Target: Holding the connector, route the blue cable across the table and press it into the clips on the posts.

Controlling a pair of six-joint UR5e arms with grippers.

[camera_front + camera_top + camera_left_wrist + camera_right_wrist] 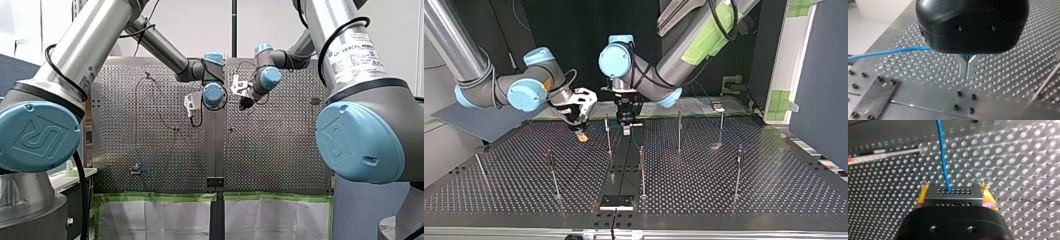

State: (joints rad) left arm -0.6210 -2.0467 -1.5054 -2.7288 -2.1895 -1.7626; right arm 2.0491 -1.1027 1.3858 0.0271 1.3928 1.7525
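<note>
Early routing: my right gripper (954,185) clamps the connector (953,196); my left gripper (966,74) seemingly pinches the blue cable (898,51). Next, steer it toward a post (608,132).

The front view looks from behind and above my shoulders over the perforated table (165,150). The top view faces me from across it, high up. Both take in my left gripper (626,127) and my right gripper (581,134) above the table's middle. Each wrist camera looks along its own gripper, close above the table, the right's hard against the connector (954,195).
</note>
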